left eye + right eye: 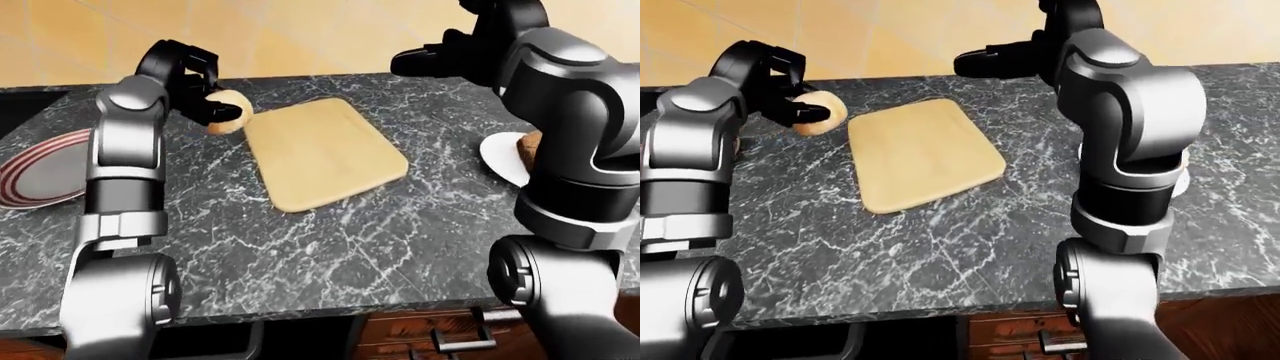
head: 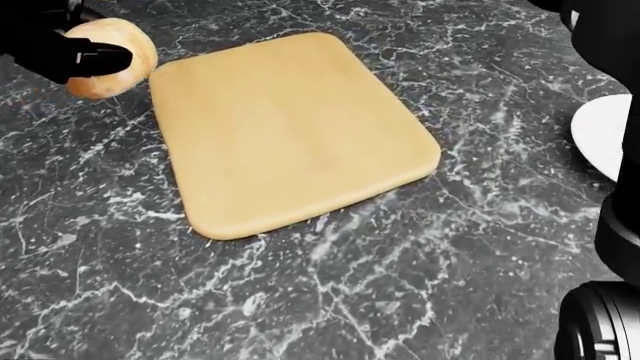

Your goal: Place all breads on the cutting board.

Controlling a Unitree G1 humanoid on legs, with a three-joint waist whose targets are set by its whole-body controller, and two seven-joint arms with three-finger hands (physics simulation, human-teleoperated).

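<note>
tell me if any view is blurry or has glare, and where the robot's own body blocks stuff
Head view: sharp, no glare, soft shadow along the cutting board edge; the left hand is a flat black shape over the bread roll. Left-eye view: sharp; the right arm hides part of the white plate. Right-eye view: the right arm covers most of that plate.

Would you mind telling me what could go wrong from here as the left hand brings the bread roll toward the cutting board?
1. The bread roll hangs beside the cutting board's corner, not over it; released now, it would likely land on the counter.
2. The left hand holds the round roll from one side only, so it might slip or roll off the board.
3. More bread sits on the white plate beside the right arm, which could knock it.
</note>
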